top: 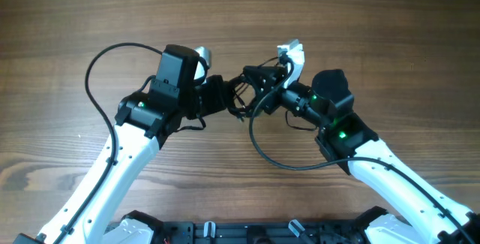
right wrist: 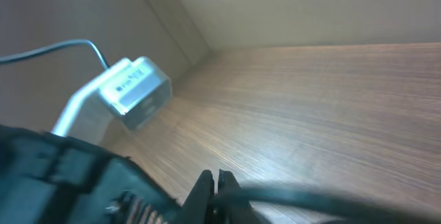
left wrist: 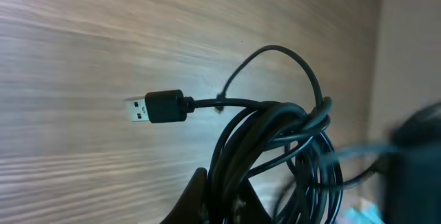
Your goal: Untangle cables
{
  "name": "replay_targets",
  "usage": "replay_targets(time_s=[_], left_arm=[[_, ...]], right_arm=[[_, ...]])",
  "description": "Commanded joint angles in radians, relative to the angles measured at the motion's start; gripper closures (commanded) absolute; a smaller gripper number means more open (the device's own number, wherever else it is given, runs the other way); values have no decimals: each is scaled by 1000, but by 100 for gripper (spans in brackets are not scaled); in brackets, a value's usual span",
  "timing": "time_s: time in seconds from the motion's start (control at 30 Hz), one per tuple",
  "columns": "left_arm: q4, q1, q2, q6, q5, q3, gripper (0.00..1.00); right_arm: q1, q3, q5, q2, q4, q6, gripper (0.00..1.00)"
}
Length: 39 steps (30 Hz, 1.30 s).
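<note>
The cables [top: 241,101] are a small black bundle held above the wooden table between the two grippers. In the left wrist view the bundle [left wrist: 275,148] is a coil of thin black cords, with a USB plug [left wrist: 155,107] sticking out to the left. My left gripper [left wrist: 231,200] is shut on the coil; from overhead it [top: 223,95] sits just left of the cables. My right gripper [right wrist: 215,182] is shut on one blurred black cord [right wrist: 324,198] that runs off to the right; from overhead it [top: 255,88] is just right of the bundle.
Thicker black camera cables loop beside each arm, one on the left [top: 94,94] and one on the right [top: 266,154]. The left arm's white wrist camera [right wrist: 131,92] hangs close in front of the right gripper. The wooden table [top: 390,34] lies all around.
</note>
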Motion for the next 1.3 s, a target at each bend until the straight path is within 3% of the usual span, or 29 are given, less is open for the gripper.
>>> replay_targets(time_s=[0.0,0.17,0.23,0.4,0.5,0.63,0.73,0.83,0.97,1.03,1.13,1.27], left_arm=[[-16,-3,2,19,114,0,96],[-88,0,5,20,49,0,96],[-93,0,7,19,58,0,96],[-29,16,7,-90,57,0,96],[-16,53,8,-93,45,0,96],[-19,98,8,-92,7,0,96],[-30,97,8,-46,4,0,96],[-69,97,8,48,3,0,96],[-100,97,8,50,-23,0,96],[-106,97,8,50,-21,0,96],[-115,97,8,37,-6,0,96],[-113,97,8,-16,-2,0,96]], right_arm=[[-2,5,3,11,-1,-129,95],[-2,5,178,11,64,-246,96],[-2,5,166,11,85,-270,96],[0,5,-56,11,-154,-311,95],[1,5,-143,10,-285,-325,96],[1,5,-253,3,-233,-324,95],[-2,5,-169,-10,-180,-354,96],[-2,5,46,-16,-125,-454,96],[-2,5,115,-18,2,-637,95],[-2,5,129,-18,43,-660,96],[-2,5,203,-18,16,-741,95],[50,5,330,-18,-54,-994,95]])
